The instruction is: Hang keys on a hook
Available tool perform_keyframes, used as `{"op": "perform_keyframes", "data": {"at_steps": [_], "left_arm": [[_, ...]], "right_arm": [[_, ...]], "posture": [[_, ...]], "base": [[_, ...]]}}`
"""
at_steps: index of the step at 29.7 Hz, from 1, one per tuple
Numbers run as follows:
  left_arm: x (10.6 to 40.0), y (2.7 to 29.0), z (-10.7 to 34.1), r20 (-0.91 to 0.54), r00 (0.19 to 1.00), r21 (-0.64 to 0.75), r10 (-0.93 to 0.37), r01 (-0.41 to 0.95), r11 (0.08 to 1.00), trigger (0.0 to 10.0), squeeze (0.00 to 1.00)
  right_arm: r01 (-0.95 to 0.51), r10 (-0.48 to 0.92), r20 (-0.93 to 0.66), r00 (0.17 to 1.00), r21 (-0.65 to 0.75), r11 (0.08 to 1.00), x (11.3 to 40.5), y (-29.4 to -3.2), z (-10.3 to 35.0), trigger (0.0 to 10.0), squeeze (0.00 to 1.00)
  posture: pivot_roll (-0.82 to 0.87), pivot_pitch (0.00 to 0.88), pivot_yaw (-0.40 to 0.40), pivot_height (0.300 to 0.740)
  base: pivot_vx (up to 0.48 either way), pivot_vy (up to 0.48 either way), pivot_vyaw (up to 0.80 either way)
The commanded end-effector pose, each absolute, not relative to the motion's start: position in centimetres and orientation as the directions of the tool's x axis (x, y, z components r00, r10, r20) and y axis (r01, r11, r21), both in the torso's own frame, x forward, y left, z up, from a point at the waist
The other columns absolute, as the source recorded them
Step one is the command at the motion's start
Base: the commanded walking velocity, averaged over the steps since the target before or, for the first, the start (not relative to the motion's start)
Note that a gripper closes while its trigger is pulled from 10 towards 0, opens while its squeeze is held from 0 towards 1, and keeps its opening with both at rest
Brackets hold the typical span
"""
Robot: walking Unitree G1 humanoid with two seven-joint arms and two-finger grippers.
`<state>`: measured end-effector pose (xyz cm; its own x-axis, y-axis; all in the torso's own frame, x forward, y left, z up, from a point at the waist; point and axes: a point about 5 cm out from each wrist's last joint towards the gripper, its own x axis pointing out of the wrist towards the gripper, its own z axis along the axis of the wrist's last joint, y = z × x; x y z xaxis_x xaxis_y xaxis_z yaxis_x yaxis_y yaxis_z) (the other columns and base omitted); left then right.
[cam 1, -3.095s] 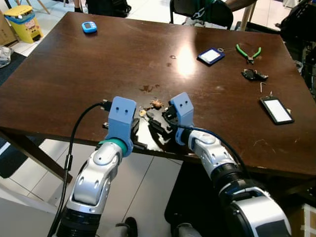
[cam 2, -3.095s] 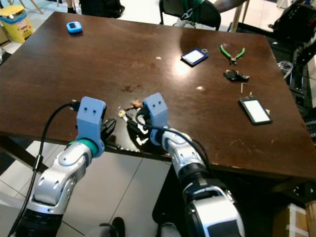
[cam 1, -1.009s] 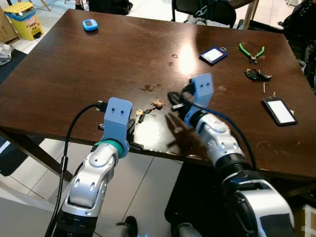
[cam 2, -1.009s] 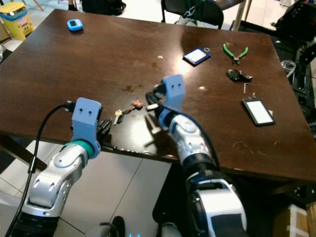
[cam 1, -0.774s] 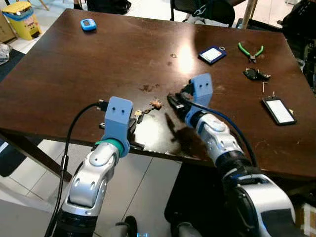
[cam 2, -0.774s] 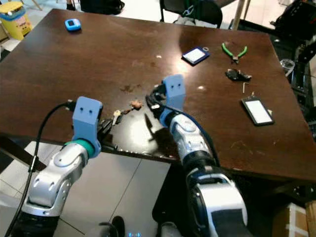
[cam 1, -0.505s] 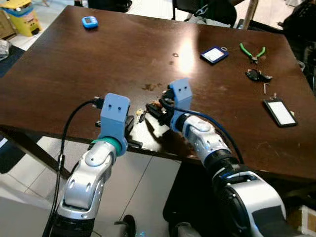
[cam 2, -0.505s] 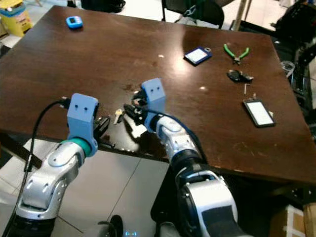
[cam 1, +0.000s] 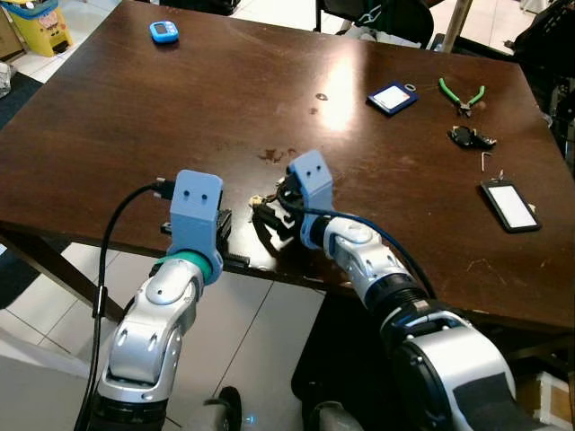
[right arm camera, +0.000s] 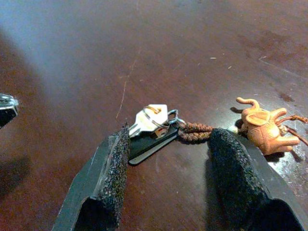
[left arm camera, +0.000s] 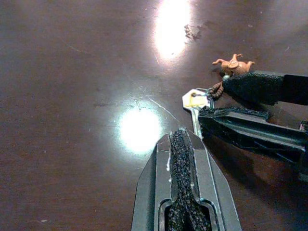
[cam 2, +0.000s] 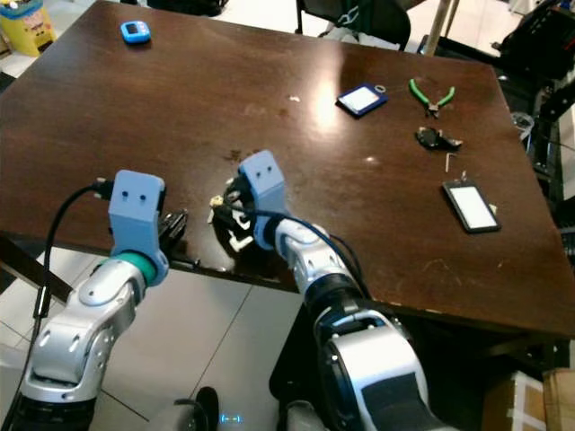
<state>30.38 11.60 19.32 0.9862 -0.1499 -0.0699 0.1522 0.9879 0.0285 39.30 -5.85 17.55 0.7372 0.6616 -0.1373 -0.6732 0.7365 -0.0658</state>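
The keys lie flat on the dark brown table near its front edge, joined by a braided cord to a small orange animal charm. My right gripper is open and low over them, one finger on each side of the key ring and cord, neither touching them as far as I can see. In the left eye view, that gripper sits just right of the keys. My left gripper hovers at the table edge, shut, pointing at the key from a short distance.
Further back on the table lie a blue timer, a blue tag, green pliers, a black clip, a small hex key and a phone. A chair stands beyond the far edge.
My right gripper has come to the left from a spot right of the charm, and now straddles the keys. The left gripper has moved slightly to the left.
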Motion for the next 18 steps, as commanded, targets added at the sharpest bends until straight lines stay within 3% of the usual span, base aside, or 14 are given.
{"op": "perform_keyframes", "data": {"at_steps": [1, 6, 10, 18], "left_arm": [[29.9, 11.7, 18.9, -0.091, 0.986, 0.028, -0.143, 0.146, 0.989, 10.0, 0.00], [29.9, 11.7, 18.8, -0.094, 0.986, 0.027, -0.139, 0.142, 0.990, 10.0, 0.00], [29.9, 11.7, 18.8, -0.096, 0.986, 0.027, -0.138, 0.141, 0.990, 10.0, 0.00], [29.8, 11.6, 19.0, -0.098, 0.986, 0.021, -0.136, 0.138, 0.990, 10.0, 0.00]], "right_arm": [[-0.687, 0.668, -0.199, 0.717, -0.037, 0.726, 38.9, -5.9, 16.1, 10.0, 0.00], [-0.685, 0.669, -0.190, 0.719, -0.028, 0.728, 39.0, -5.8, 16.3, 8.8, 0.00], [-0.680, 0.668, -0.178, 0.723, -0.010, 0.733, 39.1, -5.7, 16.6, 9.4, 0.00], [-0.649, 0.646, -0.116, 0.755, 0.015, 0.761, 39.6, -5.5, 18.0, 9.5, 0.00]], "posture": [[0.04, 0.255, 0.010, 0.740], [0.04, 0.258, 0.011, 0.740], [0.04, 0.261, 0.012, 0.740], [0.05, 0.264, 0.012, 0.740]], "base": [[0.000, 0.000, 0.00], [0.000, 0.000, 0.00], [0.000, 0.000, 0.00], [0.000, 0.000, 0.00]]}}
